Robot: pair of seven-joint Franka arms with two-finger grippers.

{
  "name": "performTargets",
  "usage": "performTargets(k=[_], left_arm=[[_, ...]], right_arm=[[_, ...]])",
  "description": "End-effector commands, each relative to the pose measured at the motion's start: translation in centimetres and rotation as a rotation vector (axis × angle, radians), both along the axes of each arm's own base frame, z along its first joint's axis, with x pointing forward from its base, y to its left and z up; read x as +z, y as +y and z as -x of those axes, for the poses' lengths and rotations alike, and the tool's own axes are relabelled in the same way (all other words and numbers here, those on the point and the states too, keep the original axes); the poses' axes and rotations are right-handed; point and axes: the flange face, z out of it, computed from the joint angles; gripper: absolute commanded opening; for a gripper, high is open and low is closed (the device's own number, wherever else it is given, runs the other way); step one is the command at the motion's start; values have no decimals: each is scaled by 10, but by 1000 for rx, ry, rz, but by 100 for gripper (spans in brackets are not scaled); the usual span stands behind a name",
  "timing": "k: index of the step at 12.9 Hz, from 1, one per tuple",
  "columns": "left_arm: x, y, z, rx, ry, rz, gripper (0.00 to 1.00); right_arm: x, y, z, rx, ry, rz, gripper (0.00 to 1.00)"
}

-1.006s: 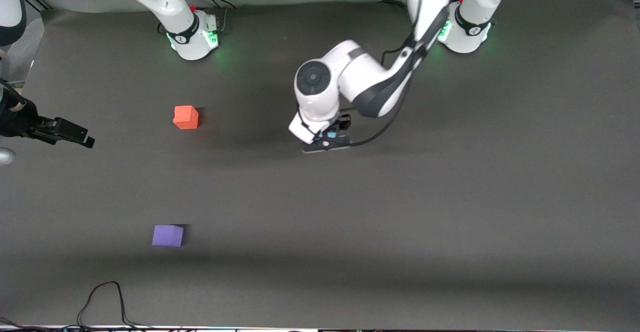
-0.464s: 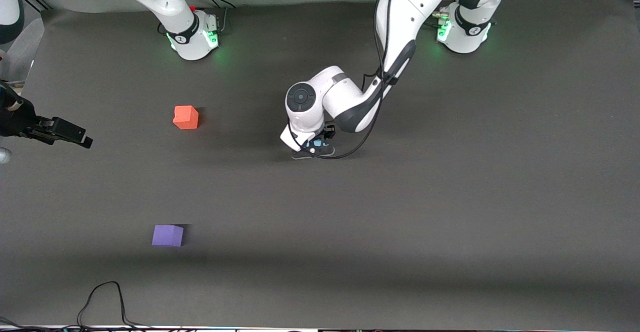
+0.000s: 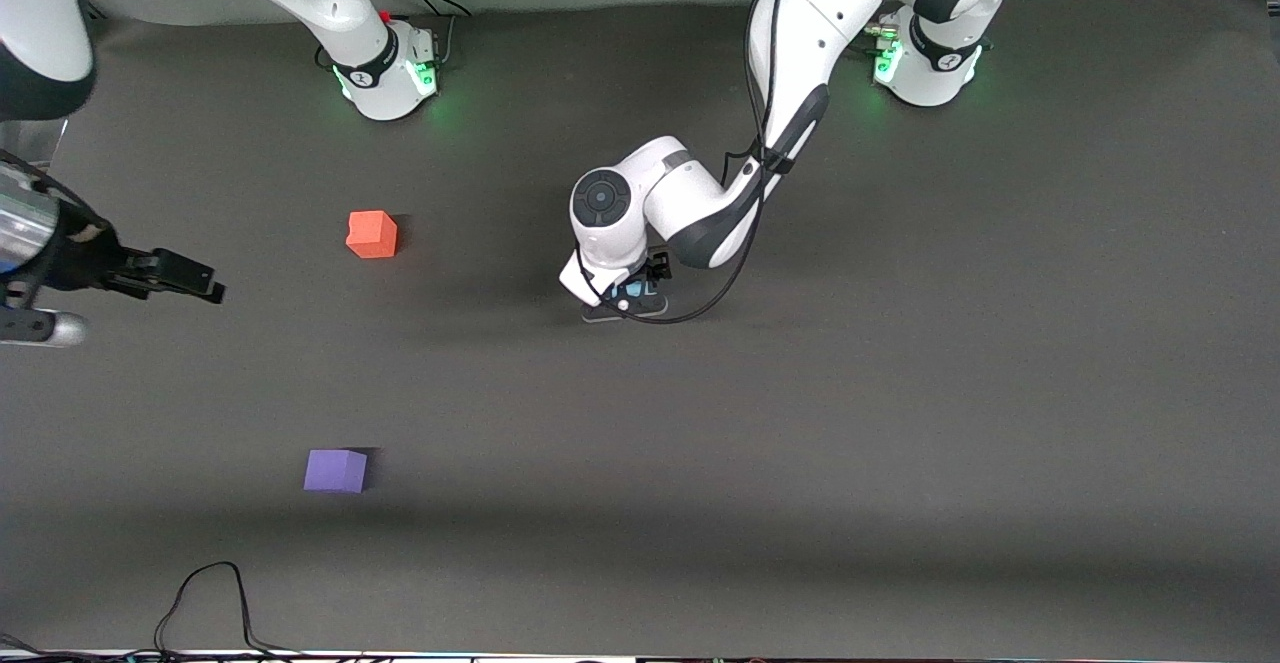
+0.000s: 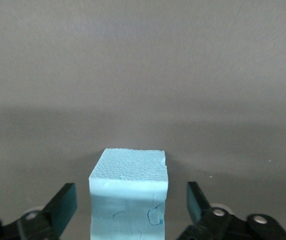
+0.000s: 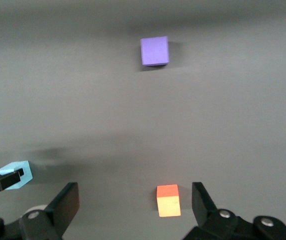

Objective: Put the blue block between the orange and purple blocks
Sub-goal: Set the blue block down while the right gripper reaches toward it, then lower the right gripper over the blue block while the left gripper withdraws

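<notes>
The blue block (image 3: 633,289) sits on the dark table near the middle, mostly hidden under the left arm's wrist. My left gripper (image 3: 624,300) is down around it. In the left wrist view the blue block (image 4: 129,192) stands between the open fingers (image 4: 64,206) with a gap on each side. The orange block (image 3: 372,234) and purple block (image 3: 336,470) lie toward the right arm's end, the purple one nearer the front camera. My right gripper (image 3: 196,289) is open and empty over that end of the table. Its wrist view shows the orange block (image 5: 168,200), the purple block (image 5: 154,50) and the blue block (image 5: 16,174).
A black cable (image 3: 210,603) loops on the table near its front edge, nearer the camera than the purple block. The arm bases (image 3: 390,73) stand along the table's back edge. The dark table surface (image 3: 900,393) stretches toward the left arm's end.
My left gripper came down over the blue block and has since held nearly still. My right gripper has moved a little inward over the table.
</notes>
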Motion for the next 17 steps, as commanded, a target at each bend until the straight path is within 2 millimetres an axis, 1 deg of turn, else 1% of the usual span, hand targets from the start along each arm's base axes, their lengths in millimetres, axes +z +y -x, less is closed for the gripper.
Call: performTargets(k=[1,2,3,4,5,6,7,8,9,10,11,12,13,14,15,16,17], left_arm=[[81,20,-15,4,-20,-21,100],[121,38,-26,-13,-14,-5,100],[149,63,-41,-30,17,16,100],[165,94,-59,-39,58,32,100],[184,133,-82,-36,81,43,100],[200,178,-105,-41,102,50,100],[214,228,-127,-29,121,71,100],[227,282,-146,-28,133,80,100],[232,331,-158,-45,162,84,100],[237,377,-169,-66,173,84,100],[239,417,-176,-80,171,81,100],[240,449,-180,-93,155,9,100],[244,469,-182,-106,139,-59,100],[247,498,-184,-125,139,-63,100],[261,526,-181,-159,130,-51,100],[276,544,-170,-159,125,-50,100],[294,551,-159,-147,104,-55,100]], right_arm=[[3,14,1,12,6,-4,100],[3,32,2,31,7,-4,100],[4,44,3,48,2,-2,100],[2,48,4,52,8,-13,100],[-2,55,5,60,17,-23,100],[-6,79,7,86,23,-66,100],[-15,109,10,118,34,-109,100],[-34,140,7,120,24,-136,100],[-56,179,5,109,21,-149,100],[-76,221,8,119,21,-138,100],[-98,265,19,123,41,-109,100],[-128,299,24,123,38,-72,100],[-155,336,33,104,21,-48,100],[-183,367,40,81,9,-36,100],[-212,390,46,93,7,-22,100],[-239,405,54,112,16,-4,100],[-265,415,58,99,16,2,100]])
